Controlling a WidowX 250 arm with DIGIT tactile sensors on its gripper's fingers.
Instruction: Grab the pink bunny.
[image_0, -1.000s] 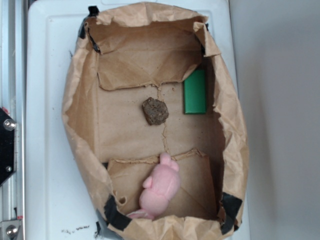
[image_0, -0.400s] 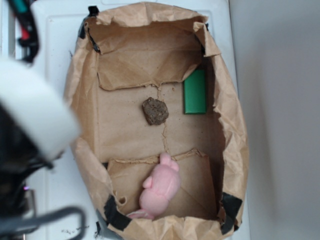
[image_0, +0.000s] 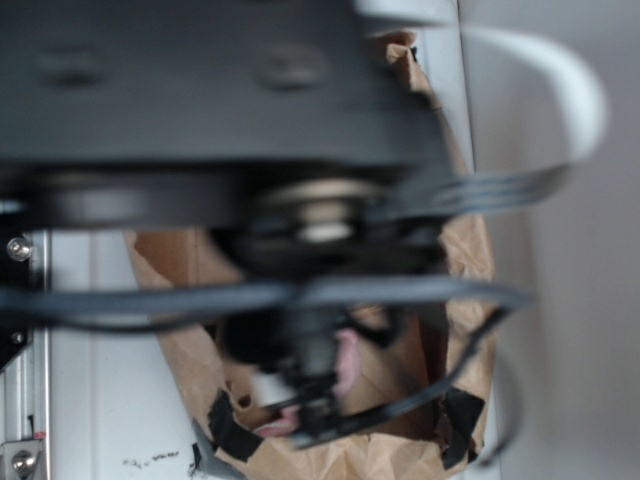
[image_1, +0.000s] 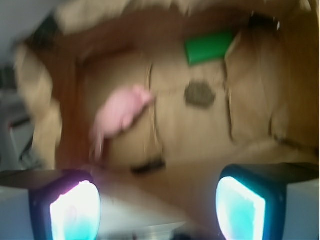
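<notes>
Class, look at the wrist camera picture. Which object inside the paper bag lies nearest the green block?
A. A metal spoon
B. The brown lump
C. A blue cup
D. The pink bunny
B: in the wrist view the brown lump sits just below the green block, while the pink bunny lies farther off to the left, all in the paper bag.

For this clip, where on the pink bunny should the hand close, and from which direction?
Probably across the plump middle of the pink bunny, coming straight down from above. It lies flat and stretched out on the floor of the paper bag, so its narrow width looks likely to fit between the open fingers. The bag's walls block any sideways approach.
</notes>
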